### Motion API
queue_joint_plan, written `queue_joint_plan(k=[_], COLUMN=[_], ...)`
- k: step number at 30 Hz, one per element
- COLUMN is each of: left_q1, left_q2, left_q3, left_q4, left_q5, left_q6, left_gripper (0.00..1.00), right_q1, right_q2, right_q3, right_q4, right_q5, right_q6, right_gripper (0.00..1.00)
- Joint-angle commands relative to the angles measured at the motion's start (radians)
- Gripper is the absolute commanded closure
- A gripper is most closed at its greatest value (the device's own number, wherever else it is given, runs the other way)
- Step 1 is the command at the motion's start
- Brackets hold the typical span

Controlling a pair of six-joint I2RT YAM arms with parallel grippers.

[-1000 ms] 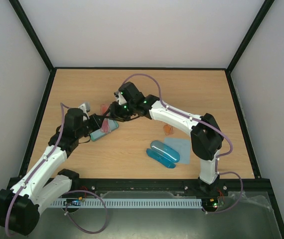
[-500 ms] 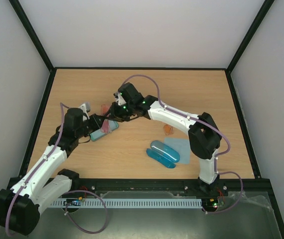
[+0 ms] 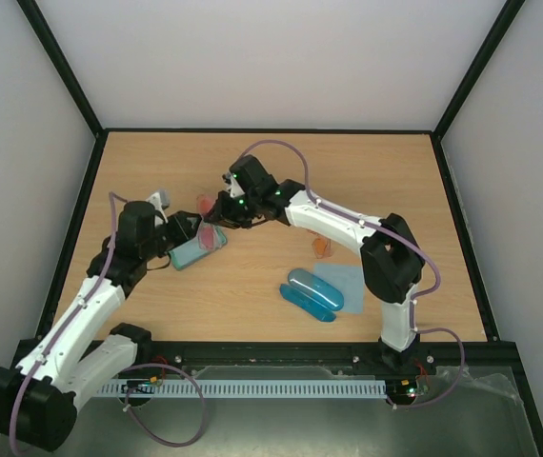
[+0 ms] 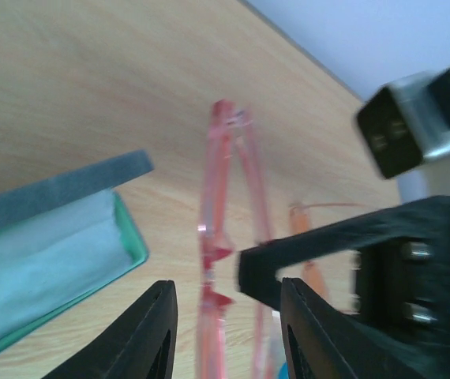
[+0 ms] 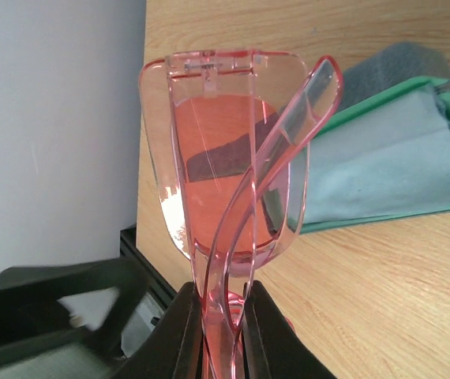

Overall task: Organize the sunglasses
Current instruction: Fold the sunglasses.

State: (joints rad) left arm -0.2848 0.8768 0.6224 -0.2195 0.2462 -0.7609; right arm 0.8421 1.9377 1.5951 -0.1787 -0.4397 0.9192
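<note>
The red-pink sunglasses [image 5: 225,158] stand folded and upright, with my right gripper [image 5: 225,332] shut on the bridge between their lenses. From above they show as a pink lens [image 3: 203,203] just over the open green case [image 3: 195,253], beside the right gripper [image 3: 217,217]. My left gripper [image 4: 225,332] is open, and the pink frame [image 4: 213,237] hangs between its fingers without touching them. In the top view the left gripper [image 3: 186,229] sits just left of the case. The orange sunglasses [image 3: 324,249] lie on the table to the right.
The green case [image 5: 383,166] lies open with a pale blue cloth inside. A blue case [image 3: 312,293] rests beside another pale blue cloth [image 3: 341,278] at the front right. Black frame rails edge the wooden table [image 3: 367,181].
The left gripper has opened, let go of the red-pink sunglasses and drawn back a little. The right gripper has closed on them.
</note>
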Motion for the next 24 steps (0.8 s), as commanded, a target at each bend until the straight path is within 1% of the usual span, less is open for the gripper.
queue_joint_plan(k=[1, 3, 7, 9, 11, 14, 17, 20, 24], left_q1=[0.017, 0.031, 0.086, 0.15, 0.23, 0.327, 0.387, 0.391, 0.392], left_q2=[-0.048, -0.058, -0.045, -0.014, 0.028, 0.087, 0.157, 0.221, 0.237], left_q3=[0.079, 0.104, 0.172, 0.184, 0.18, 0.144, 0.101, 0.055, -0.024], left_q4=[-0.014, -0.042, -0.142, -0.169, -0.174, -0.125, -0.068, -0.018, 0.031], left_q5=[0.021, 0.014, -0.102, -0.122, -0.106, -0.062, -0.029, 0.0, 0.006], left_q6=[0.021, 0.027, 0.06, 0.077, 0.089, 0.091, 0.087, 0.085, 0.079], left_gripper=[0.6, 0.6, 0.59, 0.61, 0.61, 0.61, 0.61, 0.63, 0.64], right_q1=[-0.037, -0.057, -0.084, -0.088, -0.09, -0.091, -0.094, -0.098, -0.105], right_q2=[-0.011, -0.031, -0.079, -0.104, -0.126, -0.157, -0.186, -0.214, -0.248], right_q3=[-0.008, -0.009, -0.069, -0.093, -0.116, -0.155, -0.187, -0.213, -0.238], right_q4=[-0.031, -0.047, -0.065, -0.068, -0.073, -0.071, -0.072, -0.074, -0.074], right_q5=[0.013, 0.021, 0.033, 0.039, 0.042, 0.042, 0.043, 0.04, 0.043], right_q6=[-0.026, -0.042, -0.071, -0.08, -0.088, -0.096, -0.103, -0.109, -0.115], right_gripper=[0.99, 0.99, 0.99, 0.99, 0.99, 0.99, 0.99, 0.99, 0.99])
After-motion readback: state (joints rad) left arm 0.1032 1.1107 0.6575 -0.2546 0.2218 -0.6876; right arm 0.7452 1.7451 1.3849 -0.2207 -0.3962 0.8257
